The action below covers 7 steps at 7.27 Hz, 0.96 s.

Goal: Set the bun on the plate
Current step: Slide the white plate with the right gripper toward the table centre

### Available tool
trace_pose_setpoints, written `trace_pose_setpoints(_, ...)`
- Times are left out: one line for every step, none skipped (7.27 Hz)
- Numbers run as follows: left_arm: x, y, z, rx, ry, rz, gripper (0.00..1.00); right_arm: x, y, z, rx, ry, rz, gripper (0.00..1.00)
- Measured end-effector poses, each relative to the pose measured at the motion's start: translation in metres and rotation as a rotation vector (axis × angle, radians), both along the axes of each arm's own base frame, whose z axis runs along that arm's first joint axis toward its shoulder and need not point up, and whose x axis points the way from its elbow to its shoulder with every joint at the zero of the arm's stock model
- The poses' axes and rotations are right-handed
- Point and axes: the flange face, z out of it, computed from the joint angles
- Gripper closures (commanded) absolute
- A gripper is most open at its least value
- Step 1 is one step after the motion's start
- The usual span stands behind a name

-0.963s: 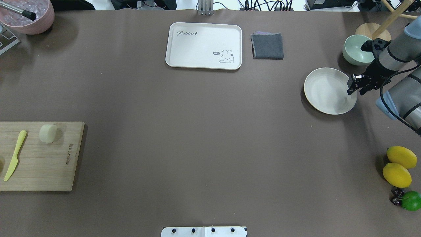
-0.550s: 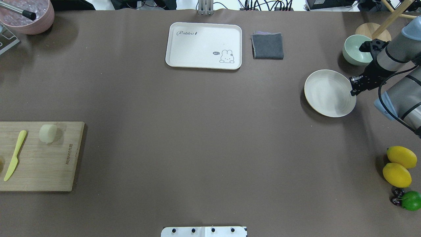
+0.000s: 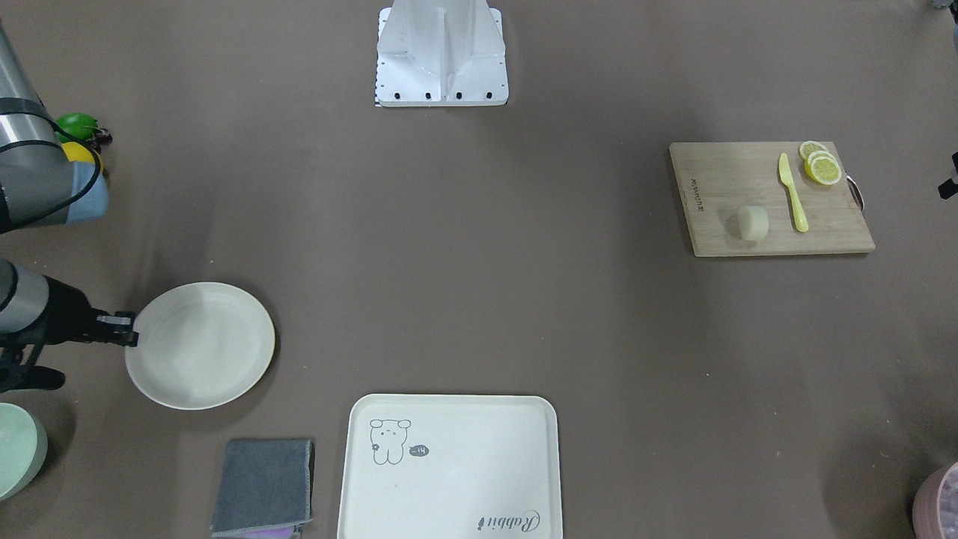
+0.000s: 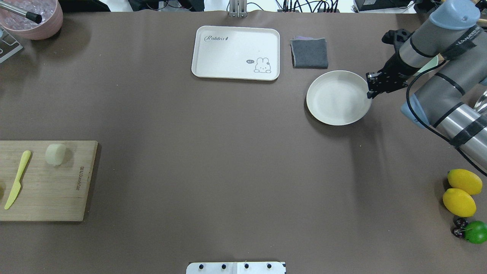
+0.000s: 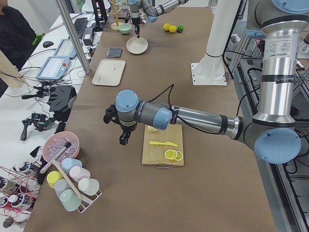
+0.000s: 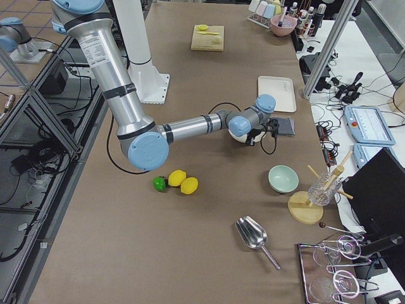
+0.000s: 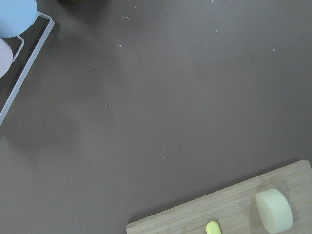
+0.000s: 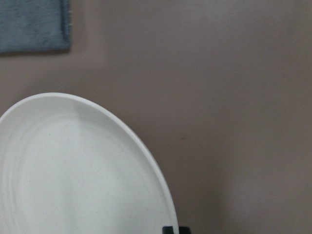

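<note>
counts: 1 small cream-white stubby bun [image 4: 55, 154], sitting on 1 wooden cutting board [image 4: 57, 190] at the robot's left end of the counter. 1 round cream-white shallow plate [image 4: 335, 99], 1 rectangular cream tray [image 4: 228, 53], 1 folded grey cloth [image 4: 309, 53]. right end effector [image 4: 369, 92] clamped on the plate's rim. left end effector [image 5: 123, 139]: open, empty. vs 0.6 s ago: plate and right arm shifted toward the cloth, bun unmoved.
</note>
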Motion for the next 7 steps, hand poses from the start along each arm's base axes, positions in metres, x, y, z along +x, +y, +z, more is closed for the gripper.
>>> trace_pose_setpoints(0.008,-0.001,-0.008,-0.043,0.016,-0.043,0.02,-0.037,0.024,-0.044,-0.049,-0.037,0.014,1.00)
trace_pose_setpoints(0.029,0.001,-0.018,-0.092,0.044,-0.088,0.02,-0.069,0.048,-0.079,-0.087,-0.065,0.022,1.00)
trace_pose_setpoints(0.062,0.011,-0.019,-0.131,0.067,-0.122,0.02,-0.100,0.070,-0.111,-0.113,-0.080,0.033,1.00)
trace_pose_setpoints(0.100,0.032,-0.010,-0.154,0.076,-0.153,0.02,-0.128,0.091,-0.131,-0.123,-0.084,0.035,1.00)
trace_pose_setpoints(0.140,0.062,0.005,-0.170,0.078,-0.178,0.02,-0.148,0.107,-0.142,-0.124,-0.089,0.024,1.00)
trace_pose_setpoints(0.173,0.087,0.017,-0.178,0.067,-0.192,0.02,-0.163,0.119,-0.149,-0.122,-0.097,0.016,1.00)
trace_pose_setpoints(0.198,0.104,0.024,-0.183,0.055,-0.196,0.03,-0.176,0.129,-0.153,-0.115,-0.106,0.014,1.00)
